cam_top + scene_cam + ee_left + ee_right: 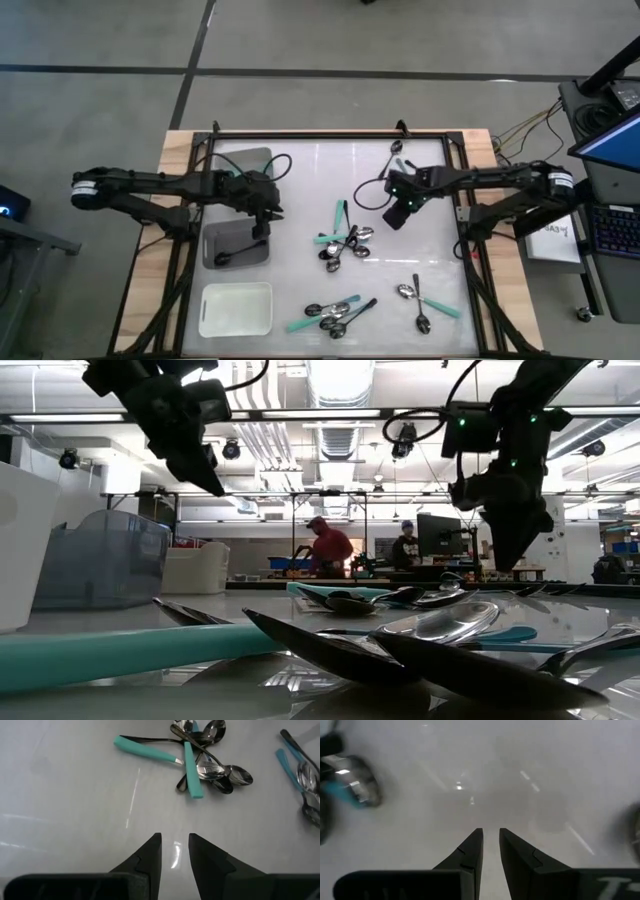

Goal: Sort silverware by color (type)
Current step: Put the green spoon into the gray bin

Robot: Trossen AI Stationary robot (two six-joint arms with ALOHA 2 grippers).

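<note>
Hovering over the white table [300,170], the left gripper [262,222] hangs at centre-left of the overhead frame beside the grey tray [236,245], fingers slightly parted and empty. The right gripper [397,216], upper centre-right, also holds nothing, a narrow gap between its fingers. Spoons [343,245] lie clustered mid-table, with more along the lower edge [335,314] and lower right [420,300]. A white tray [236,309] sits at lower left.

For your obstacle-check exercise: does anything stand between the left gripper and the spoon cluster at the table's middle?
Nothing visible does. The left gripper looks across bare white table to the middle spoon cluster; it holds nothing, with a narrow gap between its fingers.
</note>
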